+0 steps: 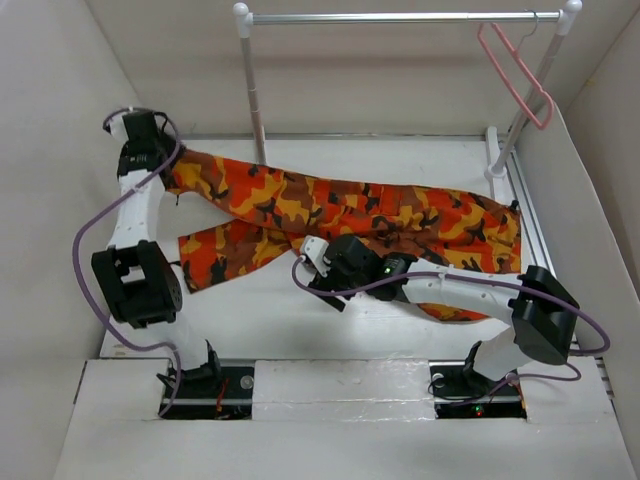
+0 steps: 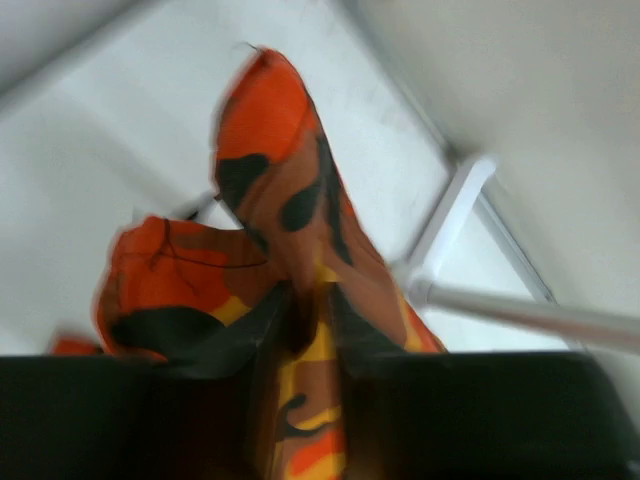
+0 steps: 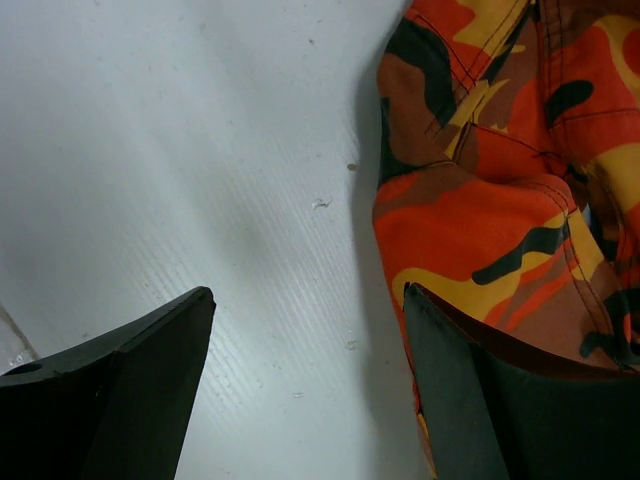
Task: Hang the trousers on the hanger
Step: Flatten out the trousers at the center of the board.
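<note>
One leg of trousers point(image 1: 300, 200) pinched in left hand point(image 2: 305, 355), view blurred; right hand point(image 3: 310, 310) spread, arm point(image 1: 460, 285) hiding cloth

The left arm point(image 1: 133, 215) stretches far up its own side, elbow folded low near the base. The left end effector point(image 2: 305, 350) is clamped on a fold of the trousers point(image 2: 280, 150). The right arm point(image 1: 460, 285) lies low, reaching across toward the middle. The right end effector point(image 3: 308, 292) points down, fingers spread wide.
</note>
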